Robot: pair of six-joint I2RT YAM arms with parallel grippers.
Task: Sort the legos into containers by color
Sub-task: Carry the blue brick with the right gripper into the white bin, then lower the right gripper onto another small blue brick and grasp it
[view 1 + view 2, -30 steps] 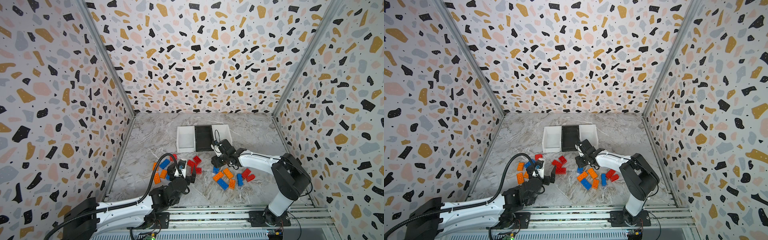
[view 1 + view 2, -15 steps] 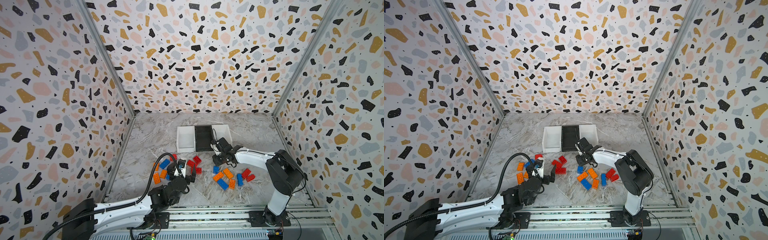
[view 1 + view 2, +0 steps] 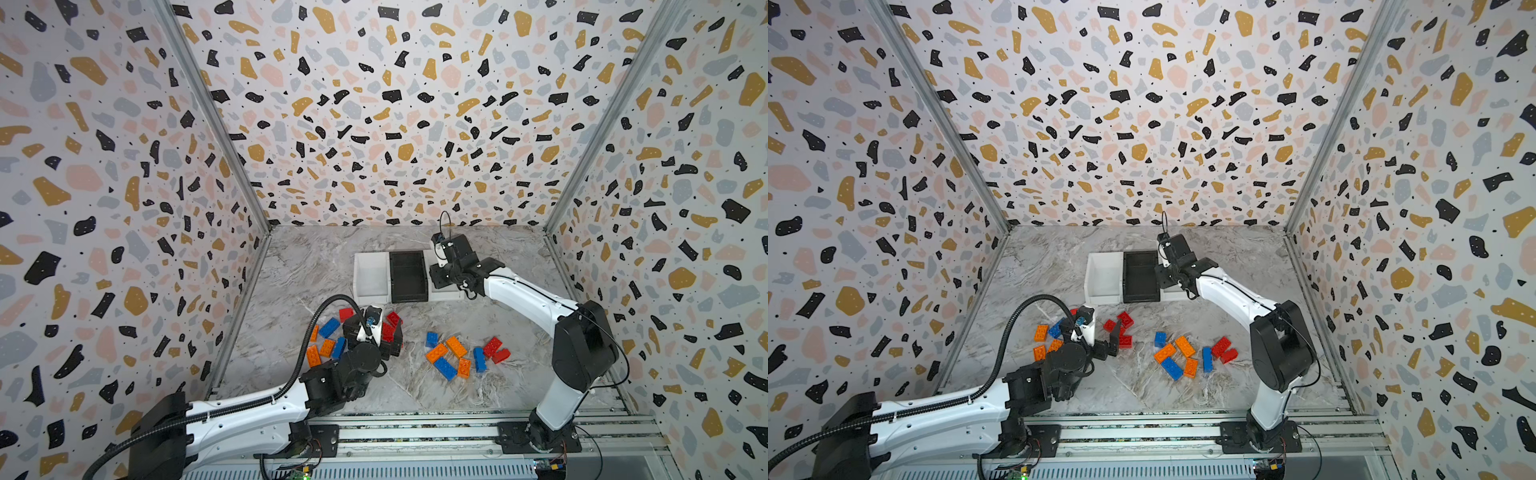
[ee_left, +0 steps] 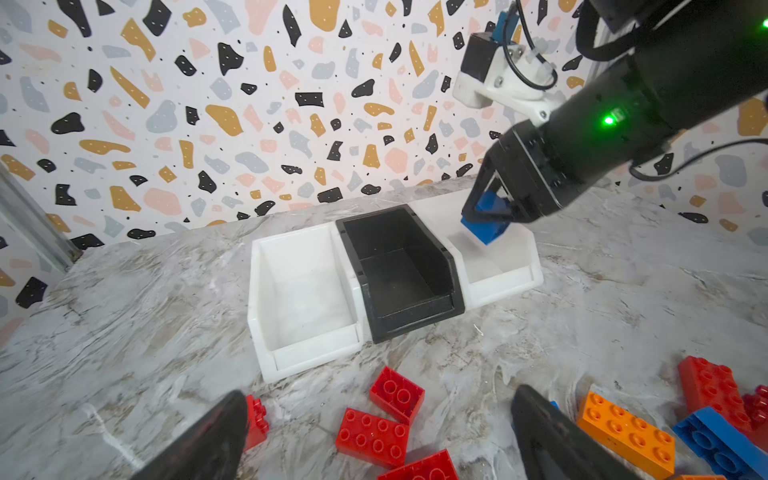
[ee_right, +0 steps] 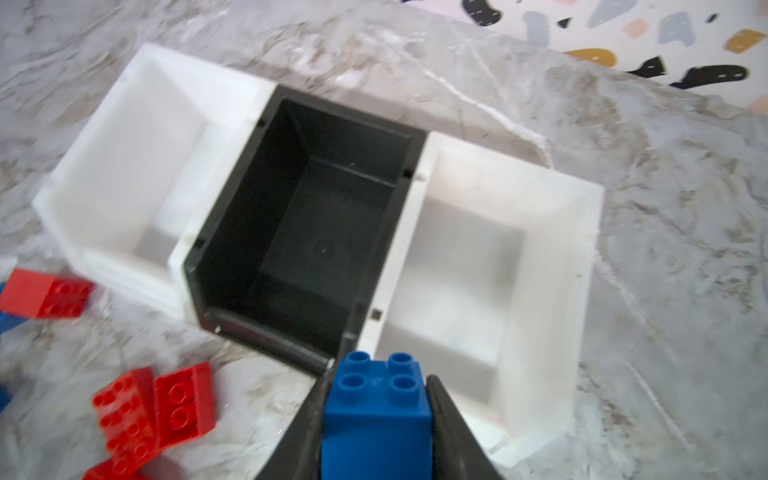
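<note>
Three containers stand in a row at the back: a white bin [image 3: 369, 277], a black bin [image 3: 409, 276] and a second white bin [image 4: 505, 270], all bare inside. My right gripper [image 3: 441, 277] is shut on a square blue lego [image 5: 376, 411], seen also from the left wrist as the blue lego [image 4: 485, 220], hanging above the front of that second white bin. My left gripper [image 4: 380, 397] stands open well above the table, near red legos [image 4: 372, 436]. More legos lie loose: orange and blue ones [image 3: 326, 345] at the left, a mixed group [image 3: 457, 355] at the right.
The patterned walls close in the marble table [image 3: 478, 316] on three sides. A metal rail [image 3: 415, 432] runs along the front edge. The left arm's black cable [image 3: 320, 316] arches over the left group of bricks.
My right gripper closed on the blue lego beside the right group and carried it up and back to the bins. The left gripper stayed open near the red bricks.
</note>
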